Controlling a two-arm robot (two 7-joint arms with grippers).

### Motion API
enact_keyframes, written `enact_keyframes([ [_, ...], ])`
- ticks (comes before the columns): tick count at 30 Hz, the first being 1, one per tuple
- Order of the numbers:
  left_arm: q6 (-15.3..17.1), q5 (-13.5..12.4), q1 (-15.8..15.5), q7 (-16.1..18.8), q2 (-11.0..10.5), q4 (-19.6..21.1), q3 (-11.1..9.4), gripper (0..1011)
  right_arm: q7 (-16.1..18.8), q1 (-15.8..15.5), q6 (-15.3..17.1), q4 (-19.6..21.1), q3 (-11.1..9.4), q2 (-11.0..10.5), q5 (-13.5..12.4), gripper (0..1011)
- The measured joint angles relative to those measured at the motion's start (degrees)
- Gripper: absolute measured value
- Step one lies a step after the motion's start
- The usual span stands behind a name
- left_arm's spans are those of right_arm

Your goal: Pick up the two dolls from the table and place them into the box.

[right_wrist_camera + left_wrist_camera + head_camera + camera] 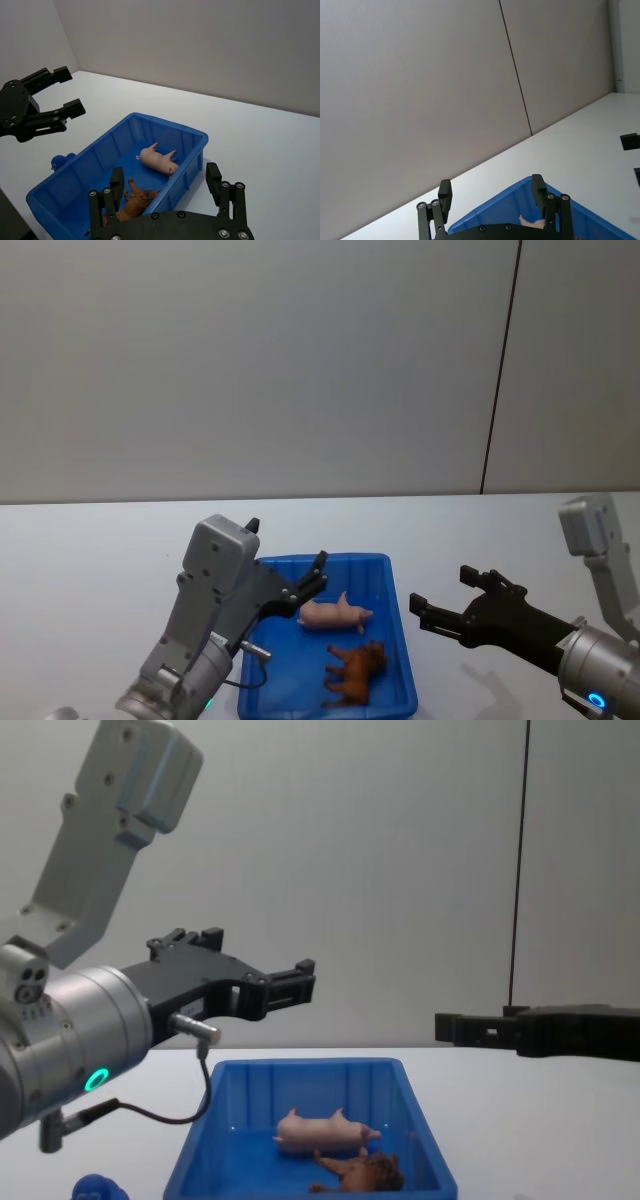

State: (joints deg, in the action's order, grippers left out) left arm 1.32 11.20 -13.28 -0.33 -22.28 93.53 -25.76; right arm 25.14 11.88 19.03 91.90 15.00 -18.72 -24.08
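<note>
Both dolls are in the bright blue box. The pale pink pig lies on its side around the middle. The brown maned lion is lying near it, closer to the front, not touching. The box sits flat on the white table.

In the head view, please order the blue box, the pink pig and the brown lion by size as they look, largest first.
1. The box, by far the largest.
2. The pig and the lion look about alike: the pig is a little longer, the lion a little bulkier, so I leave them unranked.
</note>
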Motion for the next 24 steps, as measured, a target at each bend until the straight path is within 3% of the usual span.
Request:
enact_keyframes([
  [24, 5.53, 1.83, 7.62, 5.04, -7.37, 5.83, 2.58, 1001, 0.1, -1.54, -0.79, 1.52, -0.44, -1.4, 0.0, 1001],
])
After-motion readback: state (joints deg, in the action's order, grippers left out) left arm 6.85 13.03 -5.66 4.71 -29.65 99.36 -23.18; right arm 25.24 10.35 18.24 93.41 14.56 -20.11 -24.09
